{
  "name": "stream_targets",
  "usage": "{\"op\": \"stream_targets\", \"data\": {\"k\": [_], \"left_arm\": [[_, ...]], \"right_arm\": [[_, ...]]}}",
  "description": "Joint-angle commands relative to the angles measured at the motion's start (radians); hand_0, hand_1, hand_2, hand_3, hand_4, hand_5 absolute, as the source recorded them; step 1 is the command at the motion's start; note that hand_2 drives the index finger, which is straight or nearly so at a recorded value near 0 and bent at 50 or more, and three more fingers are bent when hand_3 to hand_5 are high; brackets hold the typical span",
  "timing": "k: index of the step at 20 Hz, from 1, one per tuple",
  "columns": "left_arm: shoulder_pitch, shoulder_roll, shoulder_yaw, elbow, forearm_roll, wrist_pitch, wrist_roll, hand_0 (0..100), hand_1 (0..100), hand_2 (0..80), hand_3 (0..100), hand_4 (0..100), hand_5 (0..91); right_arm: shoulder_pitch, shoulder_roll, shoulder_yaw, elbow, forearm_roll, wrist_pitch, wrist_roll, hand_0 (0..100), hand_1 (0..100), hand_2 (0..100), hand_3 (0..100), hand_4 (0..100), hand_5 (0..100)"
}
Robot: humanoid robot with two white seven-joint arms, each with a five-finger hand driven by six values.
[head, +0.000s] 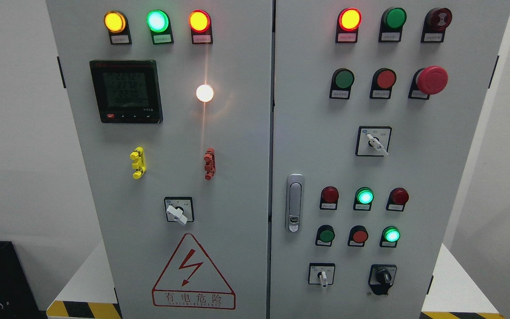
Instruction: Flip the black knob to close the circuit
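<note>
A grey two-door electrical cabinet (246,177) fills the head view. The black rotary knob (384,278) sits on a black plate at the lower right of the right door, its handle pointing roughly straight down. To its left is a white-handled selector switch (322,277). No robot arm or hand shows in the picture.
The right door carries rows of red and green lamps and buttons, a red mushroom stop button (432,80), another white selector (375,142) and a metal door latch (294,203). The left door has a meter display (126,91), lit lamps, a white selector (177,212) and a red warning triangle (192,274).
</note>
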Motion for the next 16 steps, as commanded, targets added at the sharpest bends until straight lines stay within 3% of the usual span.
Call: {"op": "stream_targets", "data": {"k": [1,6,13,16], "left_arm": [[0.000,0.000,0.001,0.000,0.000,-0.001,-0.001,12,56,0.0,0,0,0.0],[0.000,0.000,0.000,0.000,0.000,-0.001,-0.001,12,56,0.0,0,0,0.0],[0.000,0.000,0.001,0.000,0.000,-0.001,-0.001,12,56,0.0,0,0,0.0],[0.000,0.000,0.001,0.000,0.000,-0.001,-0.001,12,56,0.0,0,0,0.0]], "right_arm": [[-0.005,0.004,-0.008,-0.317,0.114,0.003,-0.003,0,11,64,85,70,55],[-0.014,0.004,-0.002,-0.398,0.161,0.107,0.004,0,7,79,96,81,72],[-0.036,0.007,0.007,-0.494,0.251,0.161,0.008,0,0,93,100,97,94],[-0.056,0.009,0.019,-0.514,0.294,0.176,0.013,0,0,95,100,99,99]]}}
